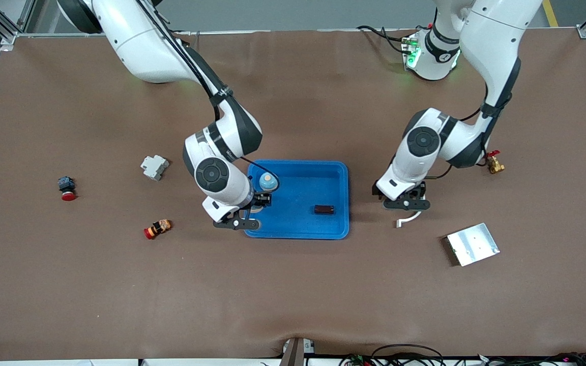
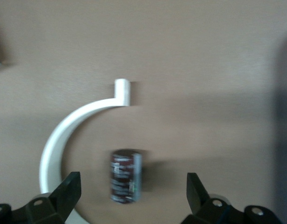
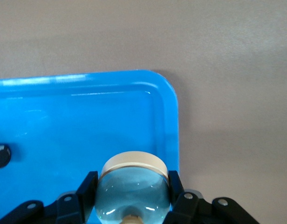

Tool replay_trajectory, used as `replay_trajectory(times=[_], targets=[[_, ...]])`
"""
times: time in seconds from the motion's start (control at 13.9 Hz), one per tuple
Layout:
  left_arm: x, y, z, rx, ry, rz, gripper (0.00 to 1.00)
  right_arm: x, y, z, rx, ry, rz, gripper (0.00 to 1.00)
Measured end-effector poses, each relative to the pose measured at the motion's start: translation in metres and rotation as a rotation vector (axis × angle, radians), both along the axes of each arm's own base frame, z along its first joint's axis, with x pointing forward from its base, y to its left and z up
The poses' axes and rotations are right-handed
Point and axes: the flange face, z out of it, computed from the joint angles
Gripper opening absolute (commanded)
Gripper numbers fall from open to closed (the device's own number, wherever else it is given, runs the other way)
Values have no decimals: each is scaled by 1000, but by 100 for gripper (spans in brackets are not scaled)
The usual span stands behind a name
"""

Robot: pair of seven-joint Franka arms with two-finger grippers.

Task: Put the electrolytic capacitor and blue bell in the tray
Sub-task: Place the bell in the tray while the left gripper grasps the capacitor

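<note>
1. From my remote station: the right gripper (image 1: 261,199) is clamped on the pale-blue domed bell with a cream rim (image 3: 133,186), its black fingers (image 3: 90,184) pressed to both sides.
2. The bell hangs over the shallow bright-blue plastic tray (image 1: 298,227), at the corner toward the right arm's end of the brown tabletop (image 1: 293,295).
3. A dark cylindrical electrolytic capacitor (image 1: 324,209) lies on the tray floor, well apart from the bell.
4. The left gripper (image 1: 406,204) hovers just beside the tray, fingers spread wide and holding nothing.
5. My left wrist view shows a similar dark cylinder (image 2: 126,176) on the tabletop between those fingers, beside a white curved plastic hook (image 2: 73,123).
</note>
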Motion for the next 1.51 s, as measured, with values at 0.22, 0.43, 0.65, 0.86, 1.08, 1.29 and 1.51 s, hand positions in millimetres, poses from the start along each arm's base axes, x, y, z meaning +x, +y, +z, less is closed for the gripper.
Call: replay_trajectory(times=[0.22,0.43,0.65,0.86,1.08,1.29,1.51], targets=[[-3,20,-9,-32,-29,-7,100,0,9,-1,3,-3,-28,0],[-10,27,-17,-52,-40,-2,100,-10,29,-12,-2,5,-31,0],[-12,26,-19,-53,-38,-4,100,-13,38,-23,-5,8,-32,0],[-14,24,-22,-53,-31,-8,100,-8,32,-29,-11,4,-43,16],[-16,22,-28,-54,-21,-12,100,-4,30,-35,3,-8,-65,67],[-17,22,-33,-55,-15,-12,100,0,26,-37,37,-1,-108,100],[-17,21,-35,-59,-17,-8,68,2,26,-36,40,-6,-109,100]])
